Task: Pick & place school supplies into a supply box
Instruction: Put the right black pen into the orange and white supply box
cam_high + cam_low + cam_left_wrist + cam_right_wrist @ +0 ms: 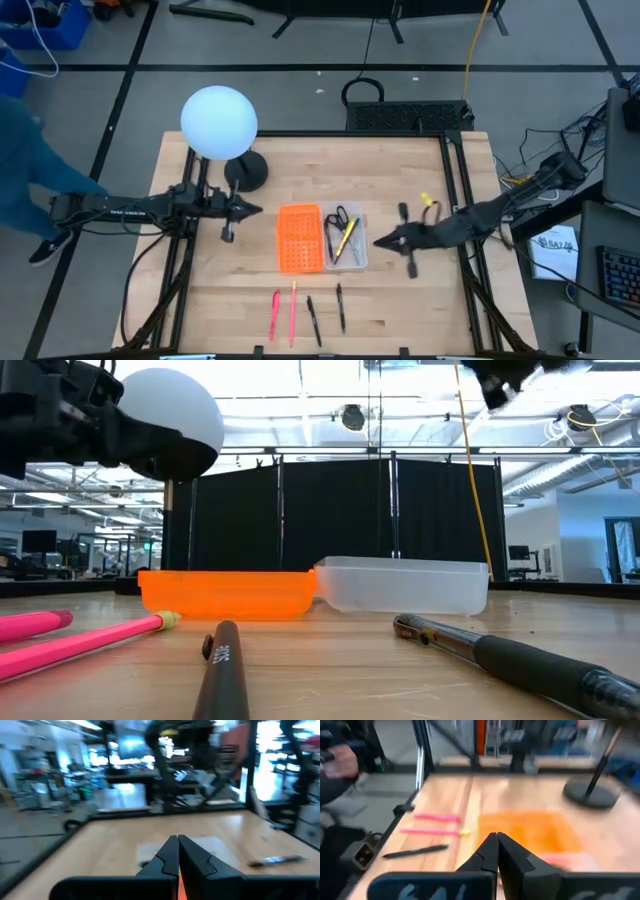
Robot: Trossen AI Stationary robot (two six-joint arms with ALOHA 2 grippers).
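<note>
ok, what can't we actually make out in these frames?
- Scissors and yellow pen in the clear case: hidden in low view by its frosted wall.
- Both wrist views: motion blur smears case contents.
- Black pens: too small in high view for detail.

We take the box (pixel 321 238) as landmark, mid-table. In its right half lie scissors (pixel 336 223) and a pencil (pixel 347 237). Four pens (pixel 307 313) lie in a row between the box and the table's near edge (two left, two right). The lamp (pixel 219 124) stands behind and left of the box.
</note>
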